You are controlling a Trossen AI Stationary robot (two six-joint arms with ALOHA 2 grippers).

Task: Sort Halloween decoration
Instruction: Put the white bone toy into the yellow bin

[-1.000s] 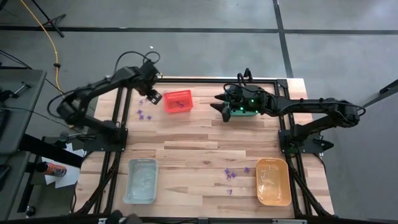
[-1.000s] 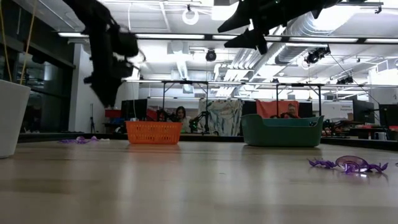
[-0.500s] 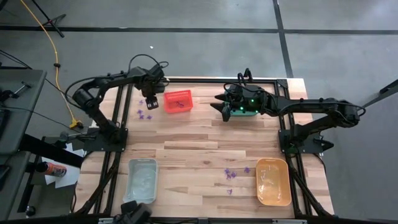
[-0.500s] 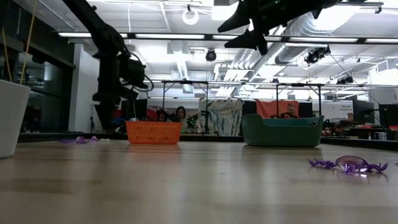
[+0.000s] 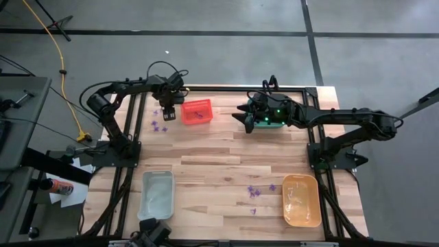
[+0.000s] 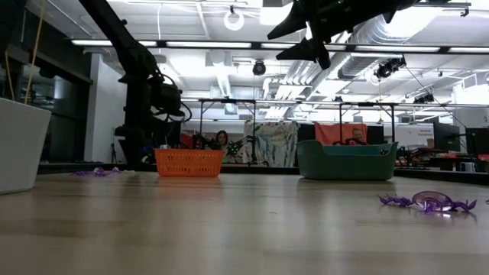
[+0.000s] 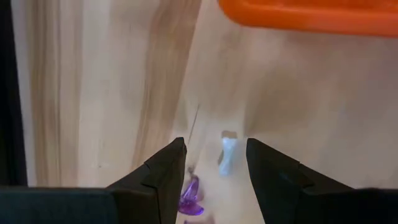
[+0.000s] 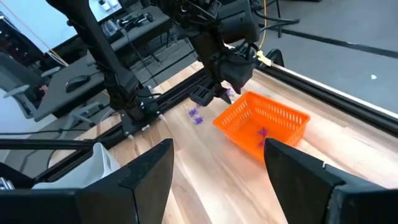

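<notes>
A pale wooden table stands on a grey floor crossed by dark tape lines, and the low view looks past it into a workshop with ceiling lights and people seated far back. Four bins sit near the corners: a red bin at the far left with a purple trinket inside it, a green bin at the far right, a clear bin at the near left and an orange bin at the near right; nothing can be made out in these last three. More purple trinkets lie on the wood just left of the red bin, and another cluster lies beside the orange bin. The left gripper is low over the table between the red bin and those trinkets, its jaws spread with a small whitish piece on the wood between them, one purple piece just by its fingers. The right gripper hangs high by the green bin, jaws wide apart and empty.
</notes>
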